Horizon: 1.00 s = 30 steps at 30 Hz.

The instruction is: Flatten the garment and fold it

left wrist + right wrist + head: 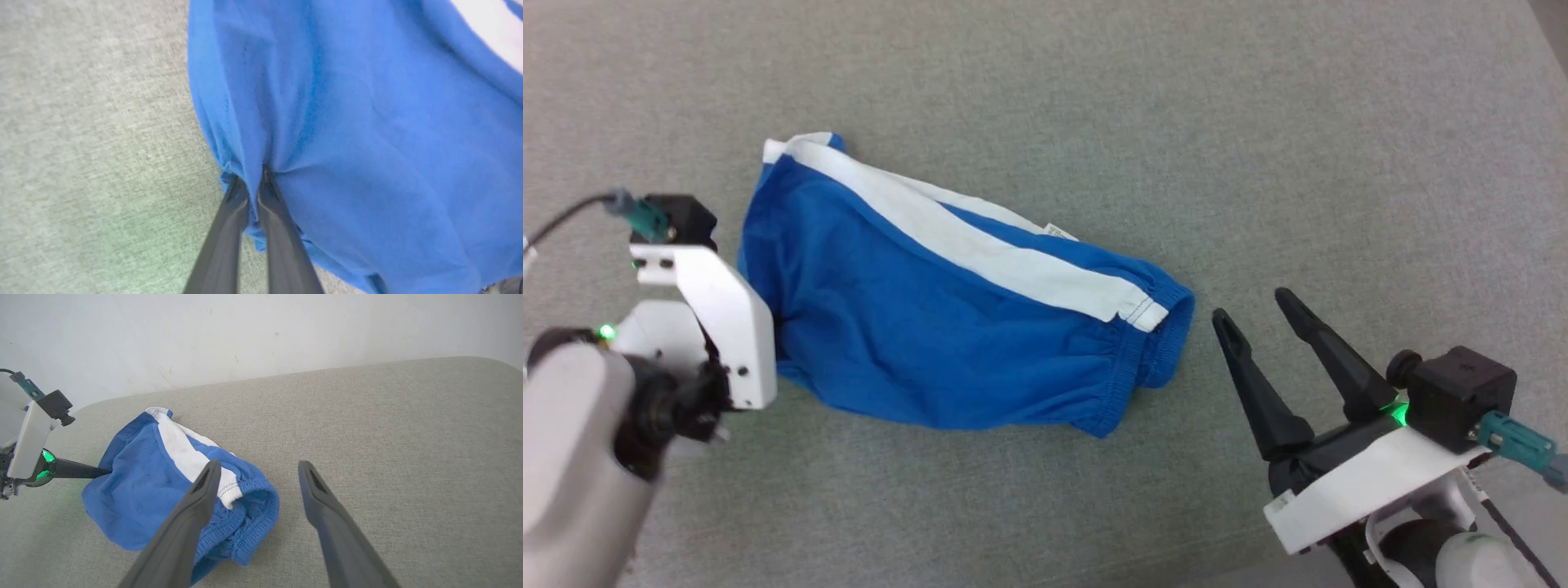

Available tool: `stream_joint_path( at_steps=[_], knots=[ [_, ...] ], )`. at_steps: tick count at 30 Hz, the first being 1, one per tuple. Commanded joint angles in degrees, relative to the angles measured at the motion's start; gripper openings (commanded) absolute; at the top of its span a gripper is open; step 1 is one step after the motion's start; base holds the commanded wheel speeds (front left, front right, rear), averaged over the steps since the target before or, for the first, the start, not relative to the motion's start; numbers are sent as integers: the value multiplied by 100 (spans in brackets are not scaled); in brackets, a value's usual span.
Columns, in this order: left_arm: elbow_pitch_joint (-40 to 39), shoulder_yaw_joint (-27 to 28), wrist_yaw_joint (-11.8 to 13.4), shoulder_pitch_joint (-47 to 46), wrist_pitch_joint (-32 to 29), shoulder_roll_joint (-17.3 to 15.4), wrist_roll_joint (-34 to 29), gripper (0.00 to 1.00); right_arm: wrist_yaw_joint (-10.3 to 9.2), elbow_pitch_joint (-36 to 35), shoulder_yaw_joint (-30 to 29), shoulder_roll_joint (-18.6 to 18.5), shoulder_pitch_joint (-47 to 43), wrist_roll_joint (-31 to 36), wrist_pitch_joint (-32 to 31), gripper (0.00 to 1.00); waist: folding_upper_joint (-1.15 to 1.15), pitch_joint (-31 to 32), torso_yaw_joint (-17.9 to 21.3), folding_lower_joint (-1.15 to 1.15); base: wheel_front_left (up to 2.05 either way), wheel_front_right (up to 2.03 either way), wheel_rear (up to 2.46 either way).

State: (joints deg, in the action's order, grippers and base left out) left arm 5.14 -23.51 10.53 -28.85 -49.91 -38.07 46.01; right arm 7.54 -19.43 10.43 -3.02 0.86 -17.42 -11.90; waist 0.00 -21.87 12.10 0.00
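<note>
Now, left gripper (253, 173): fingers pressed together, pinching the garment (367, 163) at its left edge
Right gripper (1250, 304): fingers spread, just right of the waistband (1143, 359), not touching
Garment position: blue shorts, rumpled, mid-surface, white stripe (980, 245) along far side
Surface (1298, 122): grey woven cloth

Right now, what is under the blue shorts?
The shorts lie on the grey cloth surface. Anything hidden beneath them is covered, so I cannot tell.
</note>
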Motion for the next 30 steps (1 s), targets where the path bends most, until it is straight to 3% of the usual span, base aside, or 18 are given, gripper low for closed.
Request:
stream_joint_path(
  at_steps=[1,9,18,24,30],
  knots=[
    [127,-188,120,529,134,205,-81,0,-5,40,-46,14,-32,-36,-43,100,0,172,-148,0,0,0,0],
    [-654,129,639,1203,1007,197,-310,0,-5,191,-150,14,-113,17,-442,100,0,478,-390,0,0,0,0],
    [-1648,419,1096,2169,1647,116,-436,0,-5,695,81,-93,29,-46,-1698,100,0,763,-585,0,0,0,0],
    [-2013,460,1160,2562,1884,124,-441,0,-5,1324,332,-248,470,-353,-2305,100,0,837,-678,0,0,0,0],
    [-1975,345,1001,2432,2048,224,-491,0,-5,2482,591,-260,1197,-415,-2356,100,0,699,-775,0,0,0,0]
  ],
)
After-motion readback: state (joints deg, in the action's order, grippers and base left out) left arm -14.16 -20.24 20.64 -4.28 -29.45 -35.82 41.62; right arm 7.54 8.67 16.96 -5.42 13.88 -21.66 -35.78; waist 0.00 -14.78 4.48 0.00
